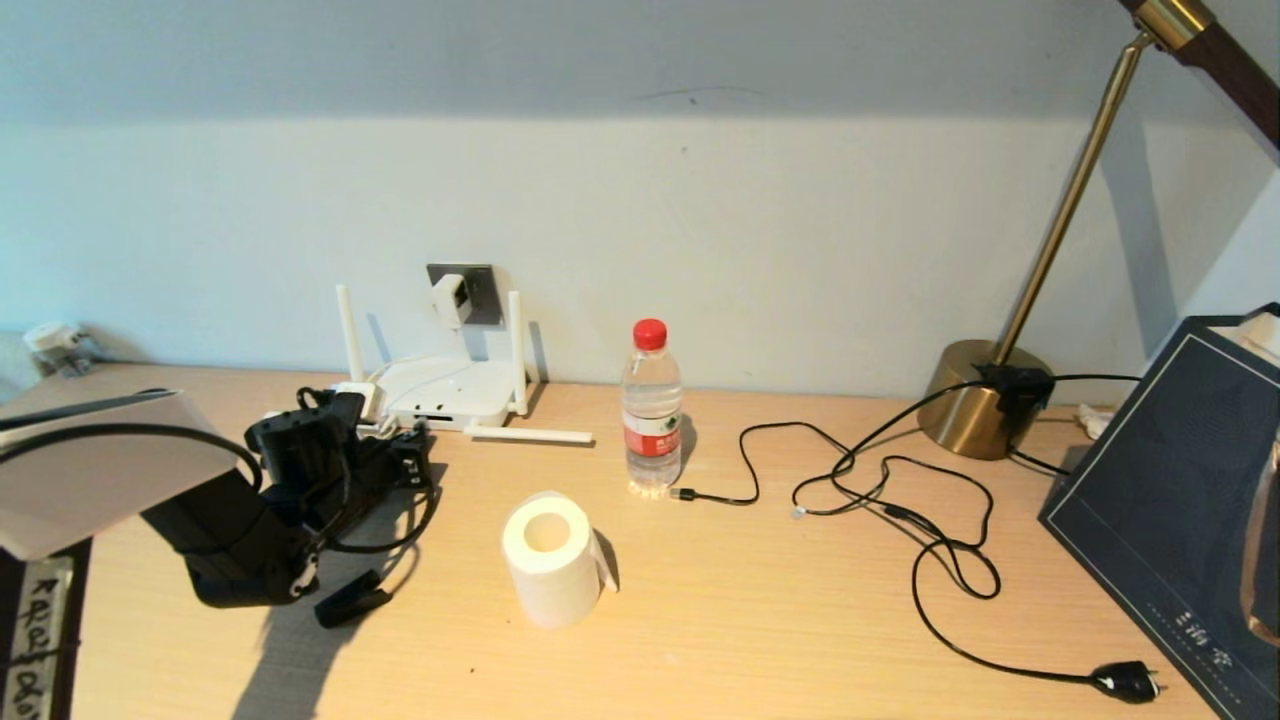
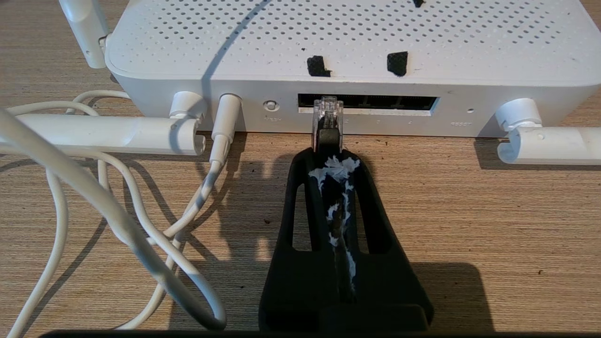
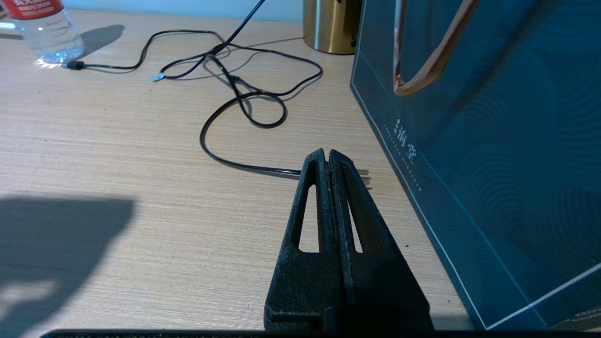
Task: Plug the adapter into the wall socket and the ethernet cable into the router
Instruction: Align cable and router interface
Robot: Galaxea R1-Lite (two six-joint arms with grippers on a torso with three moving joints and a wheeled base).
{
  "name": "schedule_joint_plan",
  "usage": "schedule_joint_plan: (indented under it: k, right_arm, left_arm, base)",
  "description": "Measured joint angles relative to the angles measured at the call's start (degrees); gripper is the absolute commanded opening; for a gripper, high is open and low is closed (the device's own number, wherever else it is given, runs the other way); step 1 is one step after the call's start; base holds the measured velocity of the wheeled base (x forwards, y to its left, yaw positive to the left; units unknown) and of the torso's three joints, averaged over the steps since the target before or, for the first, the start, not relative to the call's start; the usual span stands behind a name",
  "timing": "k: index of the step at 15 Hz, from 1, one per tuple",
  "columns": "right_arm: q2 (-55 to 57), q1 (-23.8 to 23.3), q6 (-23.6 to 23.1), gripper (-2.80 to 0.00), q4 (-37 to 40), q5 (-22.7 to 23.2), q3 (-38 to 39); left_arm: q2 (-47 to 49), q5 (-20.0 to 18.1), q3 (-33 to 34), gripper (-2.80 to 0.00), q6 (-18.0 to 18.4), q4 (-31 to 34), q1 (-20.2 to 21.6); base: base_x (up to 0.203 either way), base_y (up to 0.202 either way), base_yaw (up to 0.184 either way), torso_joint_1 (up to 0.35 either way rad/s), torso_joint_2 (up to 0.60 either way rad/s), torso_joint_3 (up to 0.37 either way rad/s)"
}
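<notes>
Two steps, second in hand. Flat white plastic router [image 2: 347, 42] on desk, port row facing. Small white cube adapter [image 1: 450, 298] already seated in dark grey wall socket [image 1: 480, 290]. Left gripper [image 2: 328, 157] clenched on black ethernet cable [image 2: 327, 117], clear plug at port mouth, not seated. Next: push straight in. Right gripper [image 3: 327, 157] clenched empty, parked.
</notes>
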Motion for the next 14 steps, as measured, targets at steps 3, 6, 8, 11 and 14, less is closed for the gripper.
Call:
schedule_joint_plan:
  k: [3, 6, 8, 11, 14]
  right_arm:
    - [0.00, 0.00, -0.01, -2.80, 0.00, 0.00, 0.00]
    - [0.00, 0.00, 0.00, -2.80, 0.02, 0.00, 0.00]
    - [0.00, 0.00, -0.01, -2.80, 0.01, 0.00, 0.00]
    - [0.00, 0.00, 0.00, -2.80, 0.02, 0.00, 0.00]
    - [0.00, 0.00, 0.02, -2.80, 0.04, 0.00, 0.00]
  left_arm:
    - [0.00, 0.01, -0.03, -2.80, 0.00, -0.11, 0.00]
    - [-0.22, 0.01, 0.30, -2.80, 0.02, -0.26, 0.00]
    - [-0.43, 0.04, 0.44, -2.80, 0.06, -0.23, 0.05]
    - [-0.57, 0.01, 0.67, -2.80, 0.06, -0.34, 0.18]
    - [-0.87, -0.09, 1.28, -2.80, 0.09, -0.52, 0.30]
  base:
    - [0.000, 0.000, 0.000, 0.000, 0.00, 0.000]
    - [0.000, 0.000, 0.000, 0.000, 0.00, 0.000]
    - [0.000, 0.000, 0.000, 0.000, 0.00, 0.000]
    - [0.000, 0.000, 0.000, 0.000, 0.00, 0.000]
    - [0.000, 0.000, 0.000, 0.000, 0.00, 0.000]
